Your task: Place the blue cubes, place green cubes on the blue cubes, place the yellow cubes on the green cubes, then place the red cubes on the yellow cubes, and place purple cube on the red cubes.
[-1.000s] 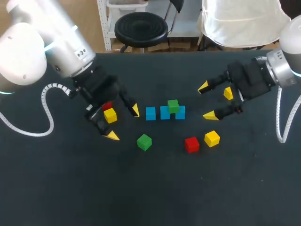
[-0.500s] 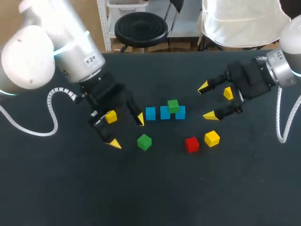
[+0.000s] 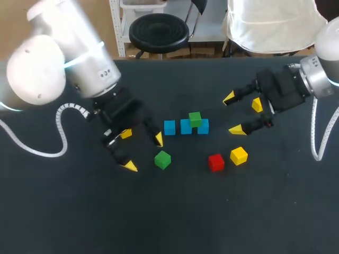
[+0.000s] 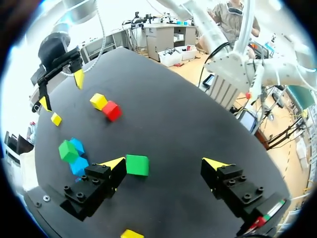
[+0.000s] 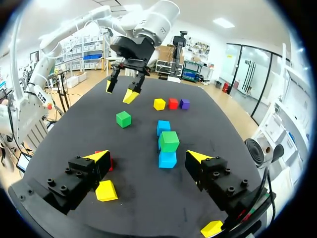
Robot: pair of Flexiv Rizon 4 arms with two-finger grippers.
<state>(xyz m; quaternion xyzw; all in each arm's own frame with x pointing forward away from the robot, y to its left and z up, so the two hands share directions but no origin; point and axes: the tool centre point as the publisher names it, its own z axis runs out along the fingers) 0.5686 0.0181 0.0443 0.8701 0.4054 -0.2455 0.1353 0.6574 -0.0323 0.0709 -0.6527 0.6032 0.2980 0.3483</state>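
Note:
Three blue cubes (image 3: pixel 169 127) lie in a row at mid table, with a green cube (image 3: pixel 195 119) on top of the two right ones. A loose green cube (image 3: pixel 162 159) lies just right of my open left gripper (image 3: pixel 143 153); in the left wrist view that green cube (image 4: pixel 137 165) sits beside one fingertip, inside the gap of the left gripper (image 4: pixel 164 163). My right gripper (image 3: pixel 233 114) hangs open right of the row, nothing between its fingers. The right gripper (image 5: pixel 147 156) faces the stack (image 5: pixel 169 141). A red cube (image 3: pixel 215 162) and a yellow cube (image 3: pixel 239 155) lie at front right.
A yellow cube (image 3: pixel 125 133) peeks out under my left wrist. Another yellow cube (image 3: pixel 257 105) lies by my right gripper's body. In the right wrist view a yellow cube (image 5: pixel 159 104), a red cube (image 5: pixel 173 103) and a purple cube (image 5: pixel 184 104) lie in a row beyond the stack.
My left gripper has moved right and toward the front, closing in on the loose green cube and covering the red cube at the left. The right arm has not moved.

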